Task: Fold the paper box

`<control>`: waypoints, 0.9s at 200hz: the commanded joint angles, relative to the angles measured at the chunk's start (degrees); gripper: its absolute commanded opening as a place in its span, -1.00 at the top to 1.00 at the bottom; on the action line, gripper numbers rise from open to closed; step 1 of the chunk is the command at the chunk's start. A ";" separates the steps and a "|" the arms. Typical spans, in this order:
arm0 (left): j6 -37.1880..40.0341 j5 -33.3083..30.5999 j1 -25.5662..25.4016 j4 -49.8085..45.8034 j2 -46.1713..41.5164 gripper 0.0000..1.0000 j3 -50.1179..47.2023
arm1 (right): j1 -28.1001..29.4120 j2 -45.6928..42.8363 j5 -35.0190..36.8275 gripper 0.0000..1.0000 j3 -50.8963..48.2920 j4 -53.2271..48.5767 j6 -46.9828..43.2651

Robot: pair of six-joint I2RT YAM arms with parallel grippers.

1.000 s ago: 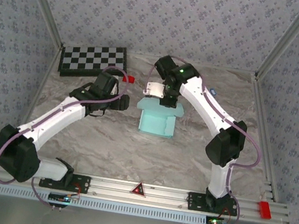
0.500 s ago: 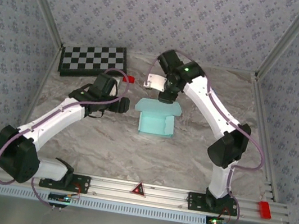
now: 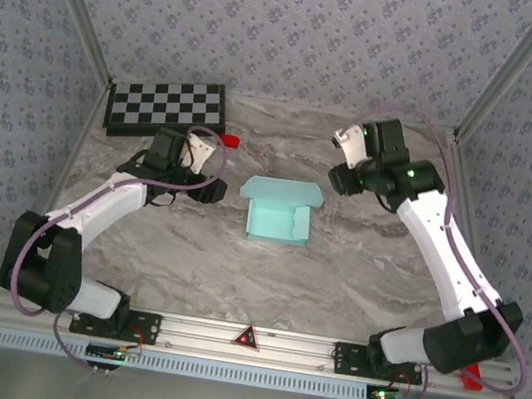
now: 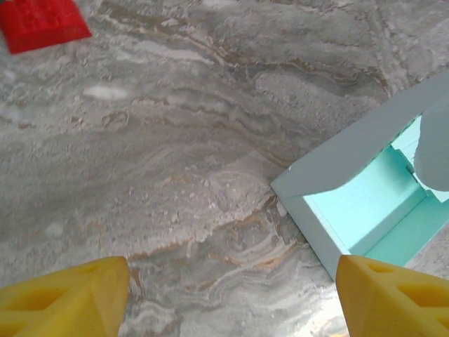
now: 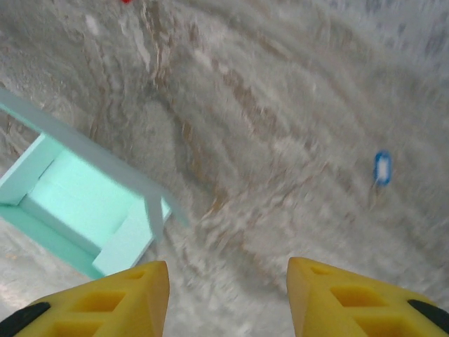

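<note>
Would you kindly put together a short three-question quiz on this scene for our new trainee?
1. True or false: the right pincer grips the paper box.
2. What lies in the far left corner of the table? A checkerboard; B paper box; C right pincer.
3. Fill in: in the left wrist view, the paper box's top is ____.
Key: 1 false; 2 A; 3 open.
</note>
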 commanded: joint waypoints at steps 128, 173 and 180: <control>14.21 16.37 -2.20 23.98 9.40 -0.29 -4.12 | -6.37 -17.54 -9.42 -0.04 -40.75 29.42 38.45; 13.49 18.20 -2.56 28.35 11.89 -0.23 -3.92 | -6.23 -12.43 -10.85 -0.05 -40.47 33.60 39.85; 13.44 18.15 -2.72 28.53 12.23 -0.21 -3.72 | -6.17 -11.28 -11.20 -0.05 -40.15 34.12 39.99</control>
